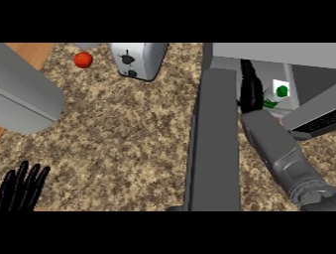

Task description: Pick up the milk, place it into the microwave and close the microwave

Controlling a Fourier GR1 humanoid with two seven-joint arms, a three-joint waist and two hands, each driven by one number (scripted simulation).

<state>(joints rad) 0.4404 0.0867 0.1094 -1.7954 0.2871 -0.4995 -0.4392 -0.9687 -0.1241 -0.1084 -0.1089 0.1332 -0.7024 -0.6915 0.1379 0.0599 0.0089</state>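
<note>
Right hand (251, 92) is reaching into the microwave (273, 53), fingers straight beside the milk (281, 93); closing the door (214, 139) likely follows.

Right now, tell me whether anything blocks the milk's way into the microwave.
Nothing visible does. The milk is already inside the microwave opening, with the right hand reaching in beside it. The open door swings clear of the opening.

Microwave (287, 54): top edge of view cuts its body; the open door (214, 144) hides its left side.

Milk (281, 92), inside microwave: only white face with green mark shows.

Right hand (251, 89), reaching into microwave: finger ends indistinct against dark interior, grip unclear.

Toaster (138, 59), left of microwave: cut by top edge.
</note>
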